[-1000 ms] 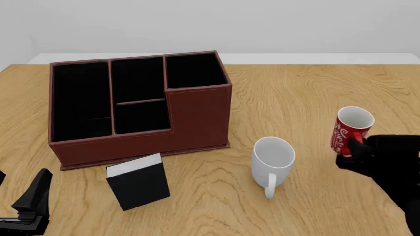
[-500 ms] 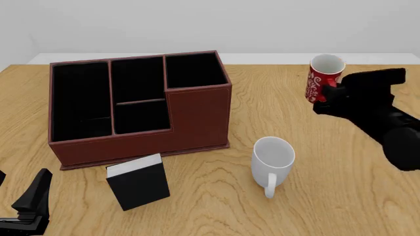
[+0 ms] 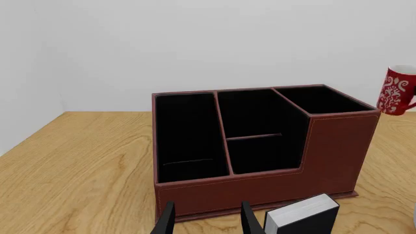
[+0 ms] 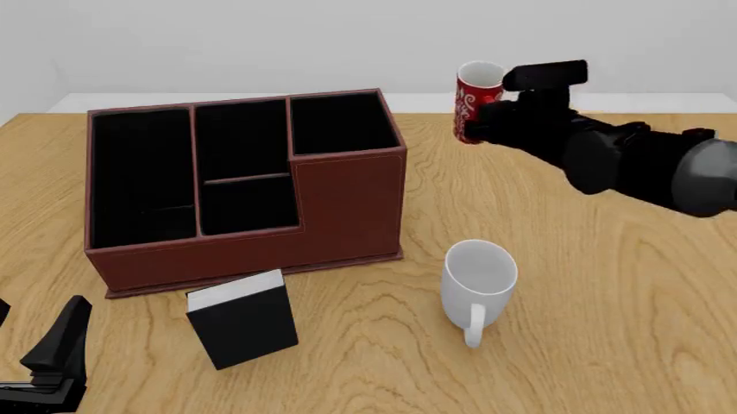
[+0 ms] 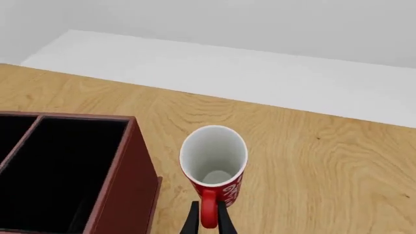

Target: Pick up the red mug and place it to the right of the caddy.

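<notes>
The red mug (image 4: pixel 474 102) is held off the table (image 4: pixel 599 285) by the right gripper (image 4: pixel 498 112), whose fingers (image 5: pixel 222 220) are seen in the right wrist view closed on either side of the red handle (image 5: pixel 208 212). The mug is carried upright, mouth up, its white inside exposed. It is positioned to the right of the caddy (image 4: pixel 242 185), beyond that box's far right corner and apart from it; no contact between the two is observed. In the left wrist view the mug (image 3: pixel 396 90) appears at the frame edge, above the level of the caddy's (image 3: pixel 260 146) rim.

The caddy stands on the left half of the table, its tall compartment at the far right, two divided compartments in the middle and a long one at the left.

A white mug (image 4: pixel 478 285) stands upright on the table, nearer than the caddy and to its right, handle pointed toward the near edge. A black box with a white top (image 4: pixel 243 318) stands just in front of the caddy's near wall.

The left gripper (image 3: pixel 204 222) is recorded low at the near left corner, fingers parted, with nothing between them.
</notes>
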{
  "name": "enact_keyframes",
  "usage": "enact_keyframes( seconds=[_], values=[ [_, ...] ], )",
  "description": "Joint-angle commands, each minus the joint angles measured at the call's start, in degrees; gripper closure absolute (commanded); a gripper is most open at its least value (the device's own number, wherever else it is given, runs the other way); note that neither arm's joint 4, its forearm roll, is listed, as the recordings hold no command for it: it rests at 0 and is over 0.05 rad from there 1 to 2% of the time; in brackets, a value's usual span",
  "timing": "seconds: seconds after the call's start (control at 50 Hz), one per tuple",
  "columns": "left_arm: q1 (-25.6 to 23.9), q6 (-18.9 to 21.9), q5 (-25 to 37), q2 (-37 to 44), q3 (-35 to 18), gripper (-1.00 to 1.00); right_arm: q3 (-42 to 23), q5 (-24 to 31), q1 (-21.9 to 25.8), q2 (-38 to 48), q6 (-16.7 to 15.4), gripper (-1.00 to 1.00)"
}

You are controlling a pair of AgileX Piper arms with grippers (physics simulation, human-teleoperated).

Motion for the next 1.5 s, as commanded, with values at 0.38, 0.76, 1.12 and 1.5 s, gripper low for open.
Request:
enact_keyframes(
  seconds=[0.38, 0.76, 1.12, 1.5],
  values=[
    [0.0, 0.0, 0.0, 0.0, 0.0, -1.0, -8.63, 3.11, 2.28, 11.98, 3.58, 1.0],
    [0.0, 0.0, 0.0, 0.0, 0.0, -1.0, -9.73, 3.12, 3.3, 16.69, 4.59, 1.0],
    [0.0, 0.0, 0.0, 0.0, 0.0, -1.0, -9.46, 2.43, 3.2, 19.36, 4.64, 1.0],
    [0.0, 0.0, 0.0, 0.0, 0.0, -1.0, -9.29, 1.78, 3.24, 21.43, 4.79, 1.0]
  ],
)
